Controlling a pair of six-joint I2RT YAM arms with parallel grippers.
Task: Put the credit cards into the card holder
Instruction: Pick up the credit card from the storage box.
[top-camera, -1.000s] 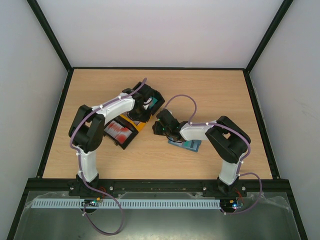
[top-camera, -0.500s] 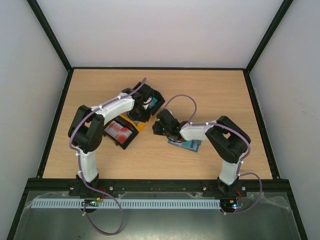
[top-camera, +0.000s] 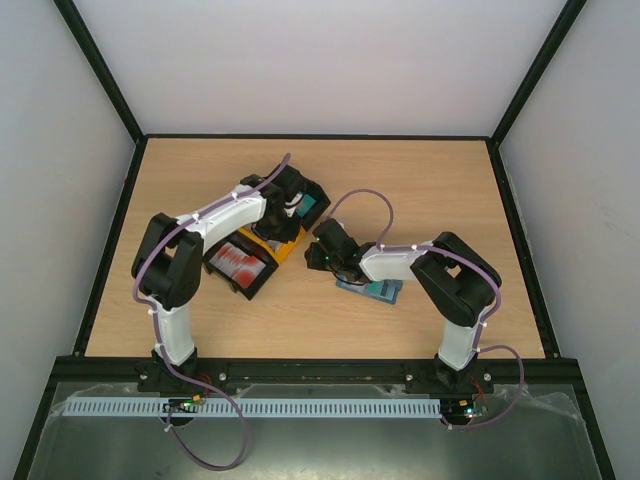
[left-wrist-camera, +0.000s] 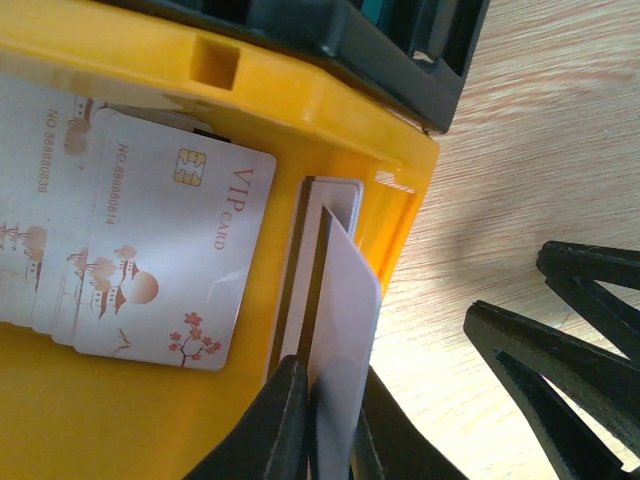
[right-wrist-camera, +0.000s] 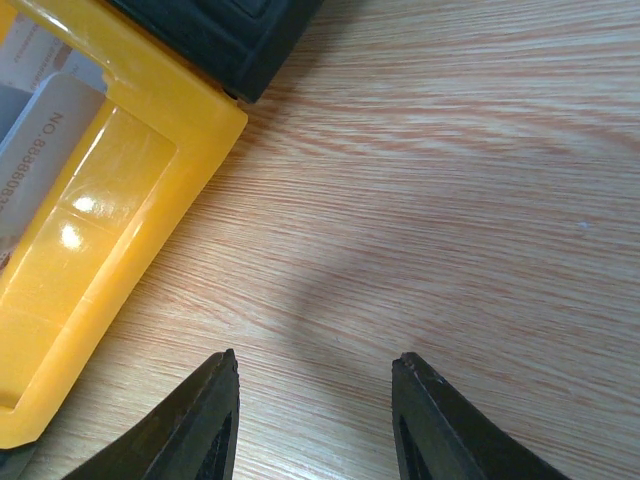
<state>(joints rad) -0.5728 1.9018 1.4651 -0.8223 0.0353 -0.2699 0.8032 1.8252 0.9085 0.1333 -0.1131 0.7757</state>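
Trays number three on the wooden surface (right-wrist-camera: 450, 200): one yellow tray (top-camera: 285, 250) and two black ones. In the overhead view the yellow tray sits left of centre. One black tray (top-camera: 255, 286) lies just below and left of it and holds red-and-white credit cards (top-camera: 238, 262). The other black tray (top-camera: 318, 192) touches its upper right side and holds one teal stack (top-camera: 311, 206).

In the left wrist view at least three credit cards lie flat and fanned in the yellow tray, overlapping. The top one (left-wrist-camera: 190, 250) is printed VIP CARD and has a chip. One more credit card (left-wrist-camera: 345, 320) stands on edge by the tray's right wall, between the two left fingers (left-wrist-camera: 275, 430), which are still closing on it, its plain white face tilted. A pale edge shows just behind it; whether that is one card or several cannot be told.

The two right fingers (right-wrist-camera: 215, 415) are spread apart with nothing between them, over bare wood just right of the yellow tray's corner.

The single slate-blue card holder (top-camera: 372, 290) lies on the surface right of centre in the overhead view. It is partly under the right arm and apart from all three trays.
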